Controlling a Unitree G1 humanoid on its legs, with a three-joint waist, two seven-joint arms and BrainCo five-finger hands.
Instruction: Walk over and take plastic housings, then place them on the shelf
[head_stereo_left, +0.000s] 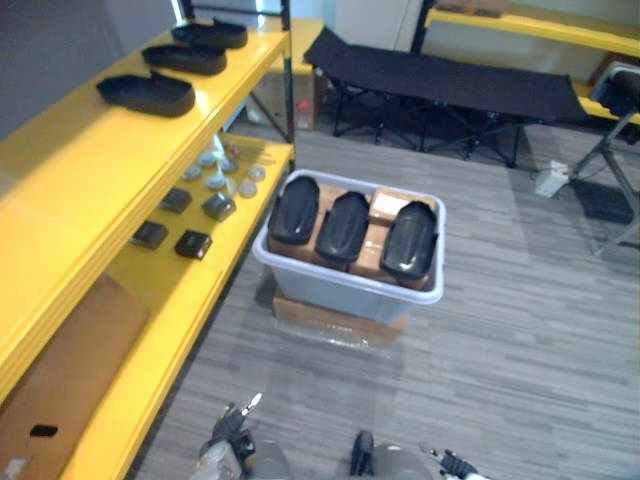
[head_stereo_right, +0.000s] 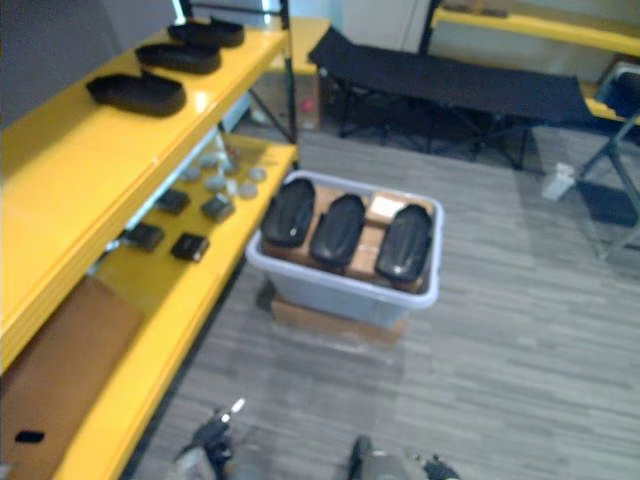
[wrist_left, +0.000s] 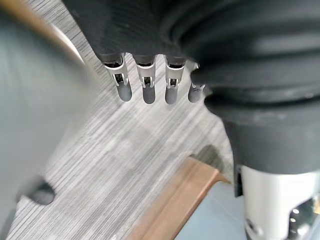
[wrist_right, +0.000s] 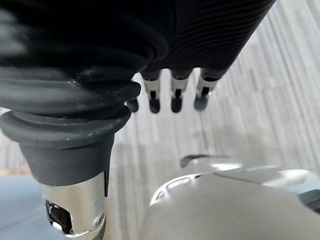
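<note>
My left hand (wrist_left: 148, 87) hung low at my side over the grey floor (wrist_left: 125, 160), fingers straight and loose, empty. My right hand (wrist_right: 175, 97) hung likewise, holding nothing. Three plastic housings (head_stereo_left: 343, 226) lay side by side in the grey bin (head_stereo_left: 340, 290) ahead. Three other housings (head_stereo_left: 148, 92) sat on the yellow shelf (head_stereo_left: 70, 170), far left.

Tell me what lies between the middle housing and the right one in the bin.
In the left eye view, a brown cardboard box with a white label shows between the middle housing and the right housing, inside the grey bin.
</note>
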